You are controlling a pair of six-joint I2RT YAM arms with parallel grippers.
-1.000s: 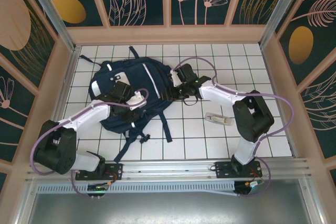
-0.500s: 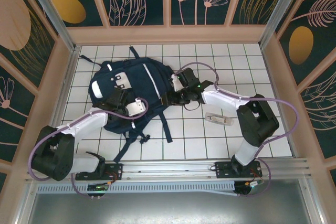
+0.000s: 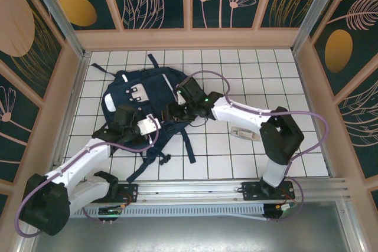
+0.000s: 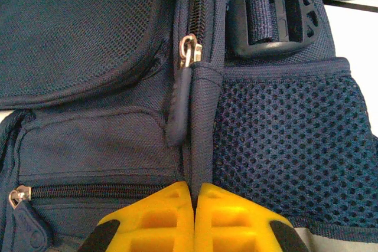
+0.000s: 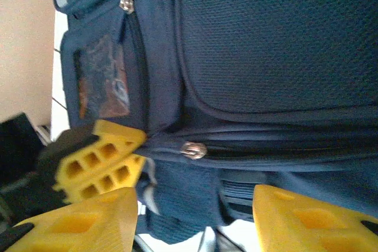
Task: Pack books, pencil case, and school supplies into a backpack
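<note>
Backpack (image 3: 156, 87) pinched at its zip seam

It lies flat on the white tiled table (image 3: 283, 87), left of centre. The left gripper (image 4: 194, 219) has its jaws together on a fabric fold below a zipper pull (image 4: 188, 48). The right gripper (image 5: 195, 222) stands spread apart over its side.

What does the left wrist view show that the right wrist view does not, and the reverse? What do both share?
Left wrist view: a mesh side pocket and a black buckle, both sharp. Right wrist view: a clear label window on a small pocket, and the right gripper, open. Both: the navy backpack, its silver zipper slider, and the left gripper, shut on the seam next to that zipper.
</note>
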